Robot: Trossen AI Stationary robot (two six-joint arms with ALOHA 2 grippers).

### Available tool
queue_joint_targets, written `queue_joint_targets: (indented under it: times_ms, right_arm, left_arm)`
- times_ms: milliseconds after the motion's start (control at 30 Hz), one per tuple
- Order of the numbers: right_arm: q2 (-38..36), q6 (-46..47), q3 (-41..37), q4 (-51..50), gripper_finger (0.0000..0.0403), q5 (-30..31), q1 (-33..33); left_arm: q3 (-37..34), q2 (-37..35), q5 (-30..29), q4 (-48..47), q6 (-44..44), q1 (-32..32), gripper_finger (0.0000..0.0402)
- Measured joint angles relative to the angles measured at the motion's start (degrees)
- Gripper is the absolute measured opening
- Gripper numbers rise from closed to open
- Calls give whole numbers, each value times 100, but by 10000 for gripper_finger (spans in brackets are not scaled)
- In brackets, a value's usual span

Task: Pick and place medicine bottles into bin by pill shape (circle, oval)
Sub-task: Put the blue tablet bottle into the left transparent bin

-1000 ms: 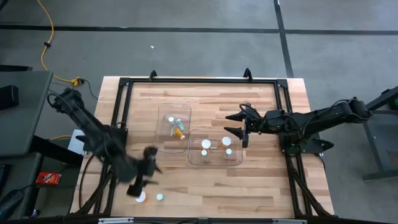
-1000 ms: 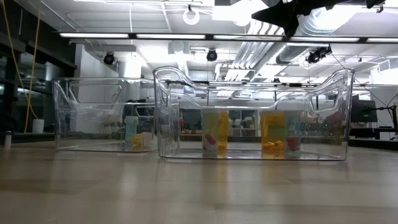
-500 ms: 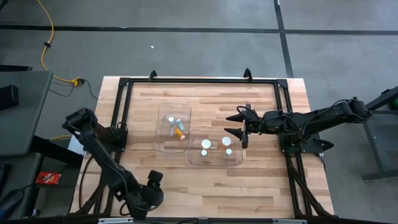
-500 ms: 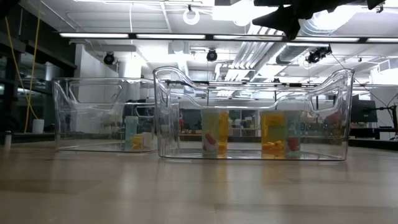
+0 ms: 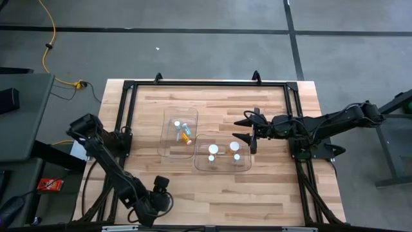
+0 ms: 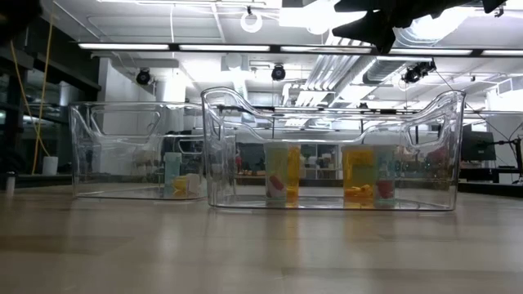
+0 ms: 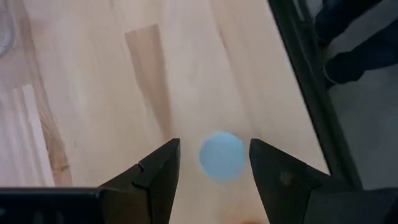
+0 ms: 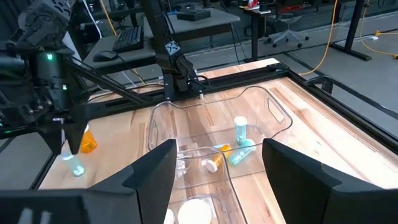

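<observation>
At the near edge of the table, about 7 o'clock, the left gripper pointed down over one small bottle. Its white cap sat between the two fingers. The fingers were spread, with a thin gap on each side of the cap, so the gripper was released and grasped nothing. In the right wrist view, an orange bottle showed just beside this arm, near a pale one.

Toward the middle of the table stood two clear bins, touching at one corner. The nearer bin, at about 5 o'clock from the middle, held bottles standing upright, their white caps facing up. The farther bin, at about 10 o'clock from the nearer one, held one bottle standing upright and two lying down, one of them orange.

At 3 o'clock, the right gripper hung in the air above the far right corner of the nearer bin. Its fingers were wide apart and empty.
</observation>
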Motion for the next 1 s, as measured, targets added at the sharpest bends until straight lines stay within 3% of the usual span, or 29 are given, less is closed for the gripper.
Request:
queue_joint_targets:
  times_ms: [300,1000]
  right_arm:
    - [0,-1,0,-69,232,1,0]
    - [0,-2,0,-105,232,2,0]
  left_arm:
    - [-2,135,314,19,-7,174,182]
    - [-127,140,247,-115,-195,183,181]
